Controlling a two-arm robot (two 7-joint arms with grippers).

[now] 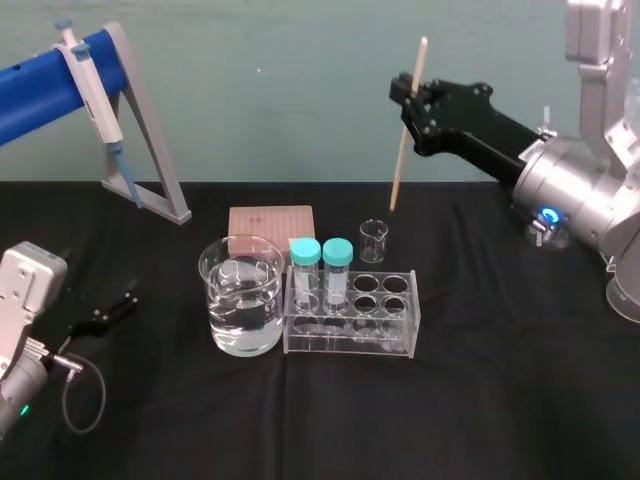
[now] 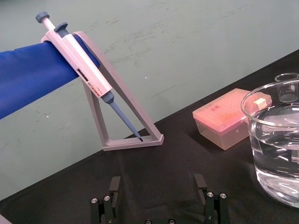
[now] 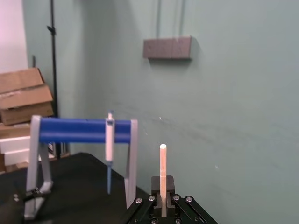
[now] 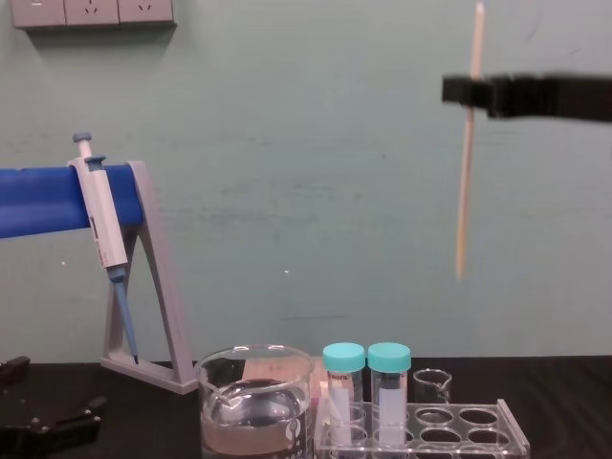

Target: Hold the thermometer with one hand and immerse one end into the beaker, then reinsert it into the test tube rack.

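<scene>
My right gripper (image 1: 410, 100) is shut on the thermometer (image 1: 408, 130), a thin cream rod held nearly upright, high in the air. Its lower tip hangs behind and above the test tube rack (image 1: 352, 315), clear of everything. From the chest, the thermometer (image 4: 467, 172) hangs far above the rack (image 4: 421, 430). The right wrist view shows the rod (image 3: 162, 172) clamped between the fingers of the right gripper (image 3: 162, 205). The beaker (image 1: 242, 295) with liquid stands just left of the rack. My left gripper (image 1: 115, 308) rests open and empty low at the table's left, its open fingers (image 2: 114, 186) facing the beaker (image 2: 275, 140).
Two teal-capped tubes (image 1: 322, 270) stand in the rack's left holes. A tiny glass beaker (image 1: 373, 240) and a pink box (image 1: 270, 222) sit behind. The grey-and-blue pipette stand (image 1: 150, 160) with a pipette (image 1: 90, 80) occupies the back left. The black table in front is bare.
</scene>
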